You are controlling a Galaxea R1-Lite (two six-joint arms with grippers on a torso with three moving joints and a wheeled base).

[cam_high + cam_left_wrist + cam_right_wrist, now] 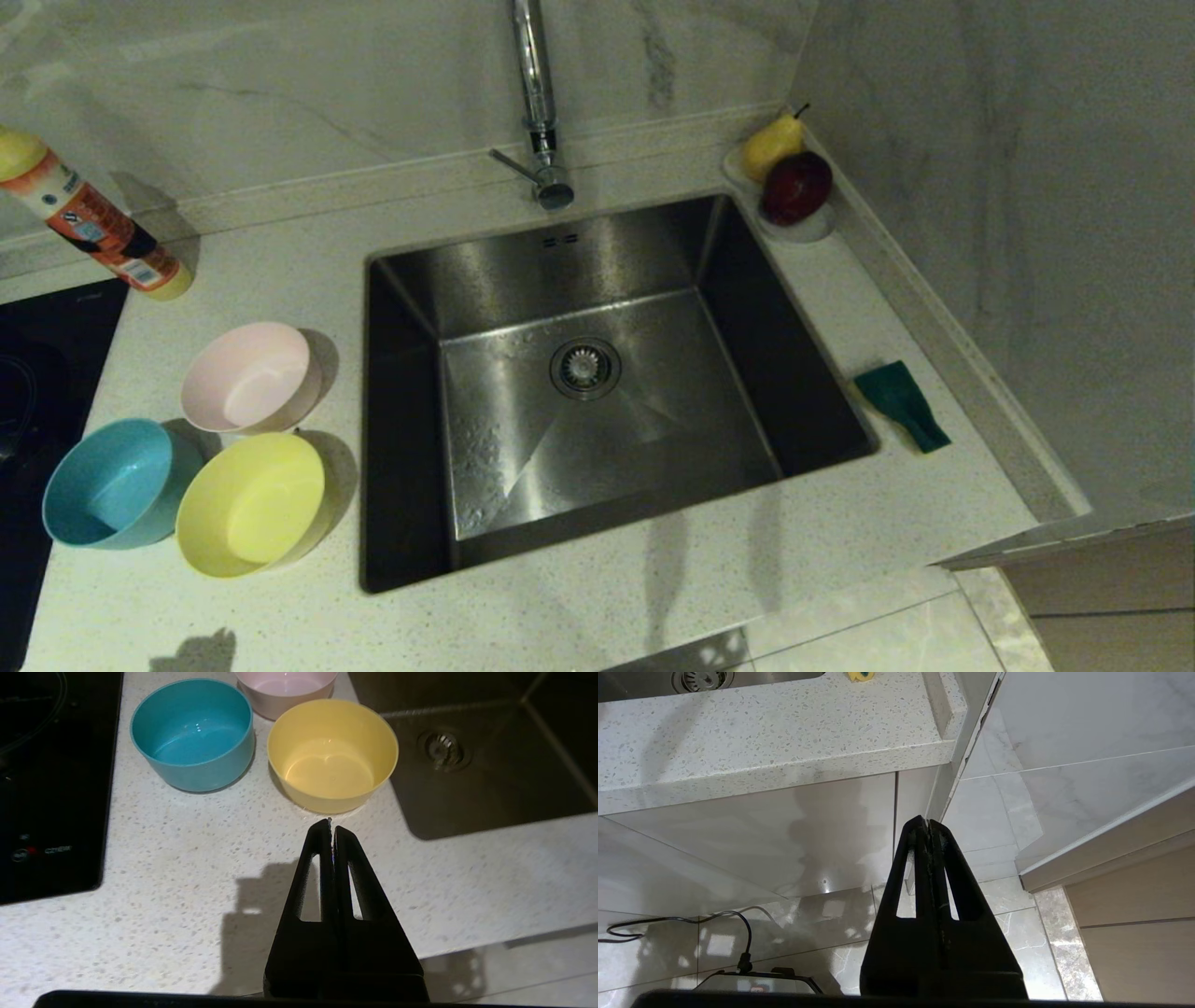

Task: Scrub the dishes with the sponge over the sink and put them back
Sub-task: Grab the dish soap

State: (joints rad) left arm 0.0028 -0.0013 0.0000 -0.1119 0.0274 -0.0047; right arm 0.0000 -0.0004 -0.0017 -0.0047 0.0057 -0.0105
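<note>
**Bowls to the left, sponge to the right, both arms held back**

On the left of the counter (579, 616) stood the three dishes in a tight cluster beside the sink (597, 392): the blue bowl (112, 485) farthest left and near, the pink bowl (247, 376) behind, and the yellow bowl (252, 504) nearest the basin's left rim. The left gripper (331, 826) hung above the counter's near edge with its fingers pressed together on nothing. In its wrist view the yellow bowl (332, 756) lay straight ahead of the tips, apart from them, with the blue bowl (194, 735) off to one side. This arm was plainly the nearer one for any bowl.

The sink sat in the middle, bare inside, its drain (585, 367) uncovered under the tap (534, 93).

To the right, the sponge (902, 405) lay green face up on the narrow strip between basin and wall, its long axis running from far-left to near-right. The right gripper (928, 823), likewise clenched and empty, hung above counter level in front of the cabinet, with only a sliver of the sponge (860, 675) visible beyond the edge. It was the nearer arm for the sponge.

A dish of fruit (786, 177) sat in the far right corner.
</note>
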